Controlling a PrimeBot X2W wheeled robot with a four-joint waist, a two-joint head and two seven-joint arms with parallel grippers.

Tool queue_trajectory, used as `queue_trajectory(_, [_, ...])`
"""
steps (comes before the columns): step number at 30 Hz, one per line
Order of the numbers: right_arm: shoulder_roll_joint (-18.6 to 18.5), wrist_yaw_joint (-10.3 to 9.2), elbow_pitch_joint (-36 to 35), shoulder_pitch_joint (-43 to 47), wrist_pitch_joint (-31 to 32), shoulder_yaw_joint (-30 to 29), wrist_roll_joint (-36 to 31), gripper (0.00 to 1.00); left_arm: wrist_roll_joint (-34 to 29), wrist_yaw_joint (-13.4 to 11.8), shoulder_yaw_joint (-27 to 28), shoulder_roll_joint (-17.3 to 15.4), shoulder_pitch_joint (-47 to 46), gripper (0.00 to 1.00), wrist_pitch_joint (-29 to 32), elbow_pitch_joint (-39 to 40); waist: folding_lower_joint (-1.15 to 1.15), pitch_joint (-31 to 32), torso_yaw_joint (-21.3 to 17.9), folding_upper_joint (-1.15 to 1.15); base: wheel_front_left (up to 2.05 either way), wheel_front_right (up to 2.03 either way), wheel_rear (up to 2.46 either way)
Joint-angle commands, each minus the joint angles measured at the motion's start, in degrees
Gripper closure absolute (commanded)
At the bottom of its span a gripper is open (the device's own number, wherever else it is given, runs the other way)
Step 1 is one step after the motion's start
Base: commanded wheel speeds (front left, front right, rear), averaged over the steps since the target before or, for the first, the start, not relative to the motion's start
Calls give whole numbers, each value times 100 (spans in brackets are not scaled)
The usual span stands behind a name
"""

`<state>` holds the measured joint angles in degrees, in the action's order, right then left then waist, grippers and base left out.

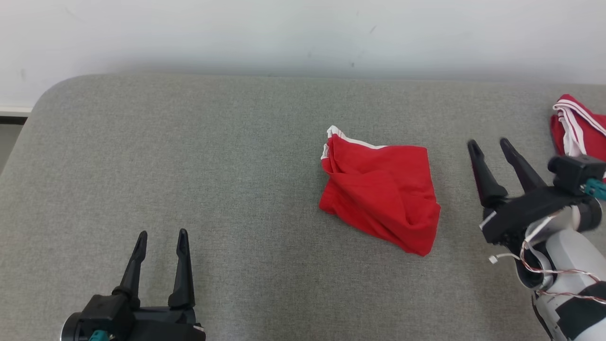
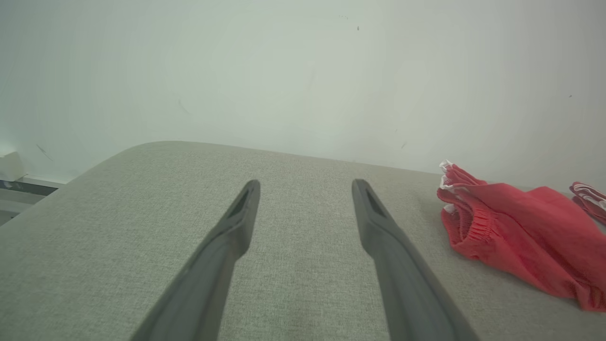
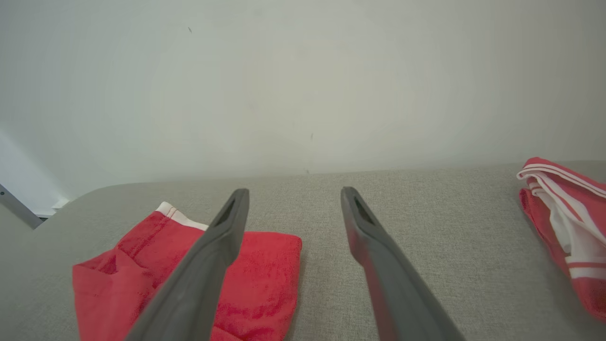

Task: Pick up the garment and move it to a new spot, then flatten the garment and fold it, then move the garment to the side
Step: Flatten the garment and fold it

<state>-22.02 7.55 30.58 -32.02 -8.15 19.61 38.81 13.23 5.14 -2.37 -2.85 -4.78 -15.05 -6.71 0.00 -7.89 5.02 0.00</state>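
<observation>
Hovering low over the near left part of the grey fabric-covered bench (image 1: 189, 156), the left tool (image 1: 162, 233) has its two dark fingers spread apart with nothing between them, tips pointing toward the pale wall (image 1: 303, 33). The cloth under and ahead of it is bare.

The red shorts (image 1: 378, 194) lie well to the right of that tool, a little right of the bench's middle. They are loosely folded into a rumpled, roughly four-sided heap. A white-trimmed edge shows at the far left corner, and the left wrist view shows a gathered elastic band there. The shorts rest flat on the bench, touched by neither tool.

Just right of the shorts, apart from them, the right tool (image 1: 489, 142) hangs above the bench with its fingers spread and empty. In its own wrist view the shorts lie to the lower left, partly behind its left finger.

Further right, at the bench's edge, lies a bunched red-and-white striped garment (image 1: 580, 128).
</observation>
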Motion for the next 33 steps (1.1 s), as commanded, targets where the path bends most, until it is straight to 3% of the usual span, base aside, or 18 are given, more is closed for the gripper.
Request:
queue_trajectory(1, [-36, -16, 63, 83, -15, -54, 15, 9, -60, 34, 25, -6, -42, 0, -16, -10, 0, -35, 20, 0, 0, 0, 0])
queue_trajectory(2, [-62, -16, 110, 101, -19, -79, 1, 58, -78, 39, 30, -5, -61, 0, -16, -16, 0, -51, 35, 0, 0, 0, 0])
queue_trajectory(3, [-97, -16, 166, 116, -17, -79, -53, 100, -95, 54, 26, -7, -76, 0, -16, -22, 0, -67, 55, 0, 0, 0, 0])
queue_trajectory(13, [100, -16, 746, -236, -48, 457, -250, 100, -165, 98, -8, -6, -148, 0, -16, -53, 0, -182, 241, 0, 0, 0, 0])
queue_trajectory(23, [485, -16, 1719, -568, -297, 1554, -199, 100, -140, 102, -110, -5, -243, 0, -16, -96, 0, -249, 534, 0, 0, 0, 0])
queue_trajectory(33, [969, -16, 1626, -563, -654, 2208, 246, 100, -80, 64, -182, -6, -192, 0, -16, -88, 0, -233, 697, 0, 0, 0, 0])
